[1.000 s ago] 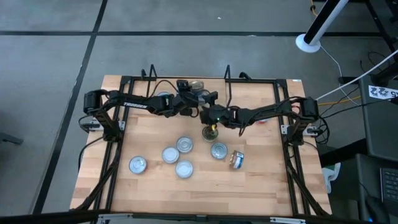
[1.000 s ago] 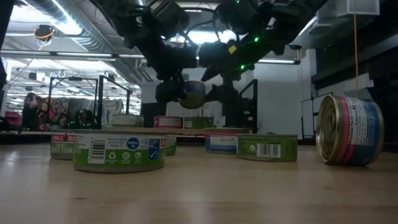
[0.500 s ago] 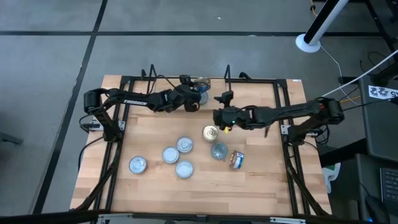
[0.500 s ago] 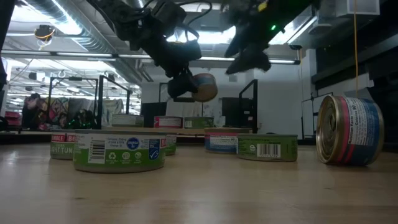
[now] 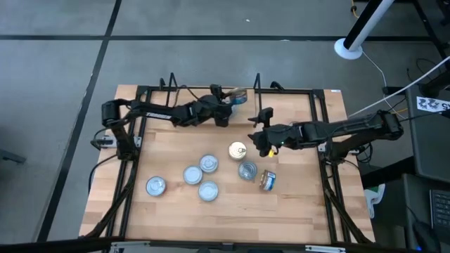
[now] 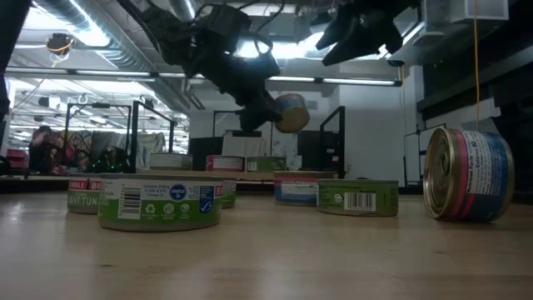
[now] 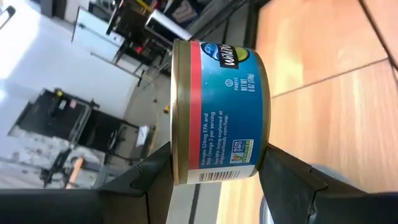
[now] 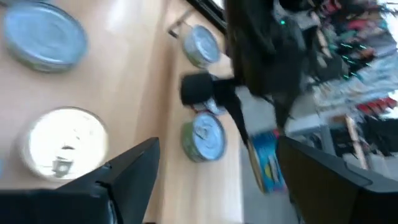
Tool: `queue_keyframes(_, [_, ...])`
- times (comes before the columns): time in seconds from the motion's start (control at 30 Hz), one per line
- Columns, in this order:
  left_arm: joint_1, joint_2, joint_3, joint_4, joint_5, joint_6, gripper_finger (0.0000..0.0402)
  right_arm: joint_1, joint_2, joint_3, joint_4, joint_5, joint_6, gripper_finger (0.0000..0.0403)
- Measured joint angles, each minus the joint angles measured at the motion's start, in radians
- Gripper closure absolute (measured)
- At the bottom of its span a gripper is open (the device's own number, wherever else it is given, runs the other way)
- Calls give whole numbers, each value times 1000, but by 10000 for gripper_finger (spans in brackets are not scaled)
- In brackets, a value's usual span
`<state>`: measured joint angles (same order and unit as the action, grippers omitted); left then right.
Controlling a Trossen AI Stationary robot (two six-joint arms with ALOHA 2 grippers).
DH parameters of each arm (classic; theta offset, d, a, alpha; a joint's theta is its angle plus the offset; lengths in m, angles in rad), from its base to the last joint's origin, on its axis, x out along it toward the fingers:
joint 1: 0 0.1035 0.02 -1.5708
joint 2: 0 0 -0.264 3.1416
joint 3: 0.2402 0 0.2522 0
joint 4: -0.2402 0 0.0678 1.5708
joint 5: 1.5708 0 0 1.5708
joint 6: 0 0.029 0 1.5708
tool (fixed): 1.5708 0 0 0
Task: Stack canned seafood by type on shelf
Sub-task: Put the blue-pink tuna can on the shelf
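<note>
My left gripper (image 5: 230, 102) is shut on a tin with a blue and red label (image 7: 224, 112) and carries it high over the table's far middle (image 6: 291, 112), beside the black wire shelf (image 5: 256, 84). My right gripper (image 5: 259, 136) hangs open and holds nothing, just right of a gold-lidded tin (image 5: 238, 150) that stands flat on the table. Several silver-lidded tins (image 5: 209, 164) stand flat nearer the front. One tin (image 5: 267, 180) lies on its curved side. My left gripper pinches the blue and red tin between its two fingers, one finger (image 7: 152, 182) against the rimmed flat end (image 7: 177, 163) and the other on the opposite flat end (image 7: 266, 155). The tin is lifted clear of the table and tilted onto its side.
Black frame rails (image 5: 133, 151) run along the table's left, right and far sides. Far back in the low view more tins (image 6: 225, 162) stand in a row. The near part of the wooden table (image 5: 281, 211) is bare.
My left gripper has carried the tin a little to the right, to the shelf. My right gripper has drawn back toward the table's right edge and risen, away from the left gripper and the gold-lidded tin.
</note>
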<state>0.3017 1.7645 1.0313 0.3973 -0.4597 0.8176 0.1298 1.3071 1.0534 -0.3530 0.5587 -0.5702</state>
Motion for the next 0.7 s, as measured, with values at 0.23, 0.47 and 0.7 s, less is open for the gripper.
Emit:
queue_keyframes(0.23, [15,157,127,6,11,28,205,16,-3,0,-15,-29,-1,82])
queue_keyframes(0.47, [58,231,198,-15,7,45,205,14,-3,0,-20,-29,-1,82])
queue_keyframes(0.7, [69,233,200,-118,11,-35,205,14,-3,0,-14,-86,-3,82])
